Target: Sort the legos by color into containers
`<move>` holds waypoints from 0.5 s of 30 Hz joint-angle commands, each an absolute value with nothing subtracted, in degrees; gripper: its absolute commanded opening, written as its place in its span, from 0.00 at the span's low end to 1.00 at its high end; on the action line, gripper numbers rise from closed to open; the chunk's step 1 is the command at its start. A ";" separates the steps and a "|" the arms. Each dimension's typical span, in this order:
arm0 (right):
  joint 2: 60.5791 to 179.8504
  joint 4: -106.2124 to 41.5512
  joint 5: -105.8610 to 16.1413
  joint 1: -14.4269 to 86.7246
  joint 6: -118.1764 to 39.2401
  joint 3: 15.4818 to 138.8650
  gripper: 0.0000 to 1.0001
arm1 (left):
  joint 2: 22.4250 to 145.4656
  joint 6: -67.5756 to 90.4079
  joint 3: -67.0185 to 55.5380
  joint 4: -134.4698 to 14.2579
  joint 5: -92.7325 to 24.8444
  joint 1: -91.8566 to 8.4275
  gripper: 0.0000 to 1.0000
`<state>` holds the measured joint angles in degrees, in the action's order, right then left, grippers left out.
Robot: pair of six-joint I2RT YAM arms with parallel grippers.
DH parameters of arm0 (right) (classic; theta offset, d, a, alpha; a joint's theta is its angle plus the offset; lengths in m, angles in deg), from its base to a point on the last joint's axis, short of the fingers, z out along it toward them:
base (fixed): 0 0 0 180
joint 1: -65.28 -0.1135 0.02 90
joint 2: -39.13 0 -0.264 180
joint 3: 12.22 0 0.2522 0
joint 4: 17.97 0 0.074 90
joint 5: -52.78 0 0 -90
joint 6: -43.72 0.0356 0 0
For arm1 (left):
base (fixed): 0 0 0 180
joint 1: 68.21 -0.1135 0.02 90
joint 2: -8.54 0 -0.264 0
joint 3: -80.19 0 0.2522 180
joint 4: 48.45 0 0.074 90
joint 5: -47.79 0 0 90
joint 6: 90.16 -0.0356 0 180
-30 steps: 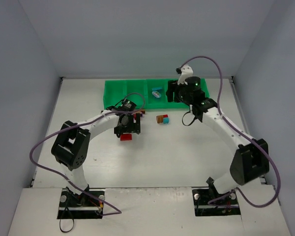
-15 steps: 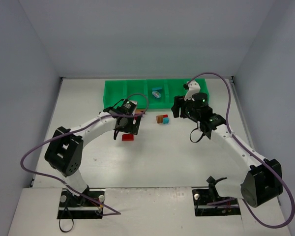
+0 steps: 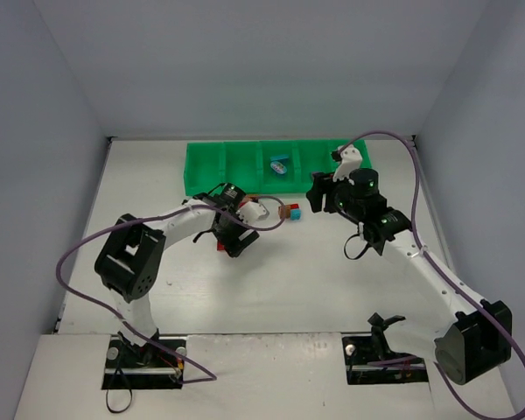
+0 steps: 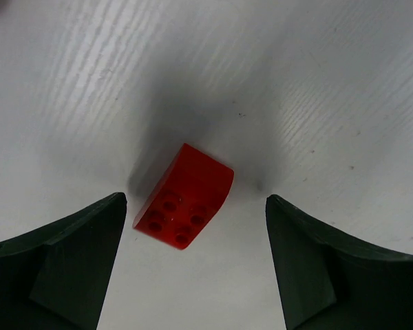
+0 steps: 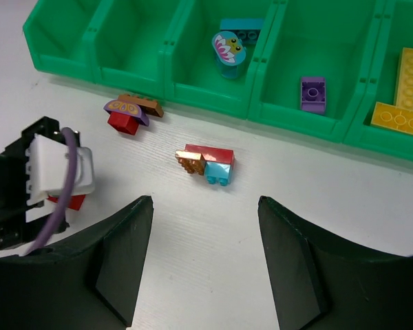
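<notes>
Two pincers: your left pincer (image 4: 196,206) and right pincer (image 5: 205,206) are both standing with jaws apart, and neither is gripping anything.
Left pincer: it is hanging wide open, low over the tabletop (image 4: 316,82), with its fingers straddling one red brick (image 4: 184,196).
Red brick: it is lying on the tabletop between those fingers, nearer the finger at the left of your wrist view. You cannot tell whether the two are touching.
Right pincer: it is hovering moderately open above the tabletop, on the near side of the tray, with nothing between its fingers.
Green tray (image 5: 213,103): it is sitting along the far side of the tabletop, with its five compartments running in a row.
Middle compartment: it is holding cyan pieces (image 5: 230,45).
Next compartment to the right: a purple brick (image 5: 312,94) is lying in it.
Right end compartment: yellow plates (image 5: 403,89) are lying in it.
Mixed clump (image 5: 206,163): red, brown and cyan pieces are lying stuck together on the tabletop, apart from the tray and ahead of the right pincer.
Second clump (image 5: 131,113): purple, brown and red pieces are lying just beside the tray's front wall, before the second compartment from the left.
</notes>
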<state>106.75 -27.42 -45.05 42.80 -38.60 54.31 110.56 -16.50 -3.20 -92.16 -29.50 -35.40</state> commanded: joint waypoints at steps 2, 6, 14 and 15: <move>103.74 -26.37 -46.27 42.78 -38.29 53.75 0.59 | 113.12 -23.01 -6.43 -92.97 -28.14 -35.96 0.73; 102.68 -26.81 -45.75 42.86 -38.28 53.04 0.59 | 114.36 -22.58 -5.99 -92.62 -28.41 -35.96 0.56; 101.89 -26.99 -45.39 42.78 -38.20 52.60 0.59 | 109.10 -19.33 -4.50 -89.12 -31.56 -37.62 0.00; 101.89 -26.99 -45.39 42.78 -38.11 52.60 0.59 | 107.96 -17.24 -4.85 -87.97 -32.18 -38.67 0.00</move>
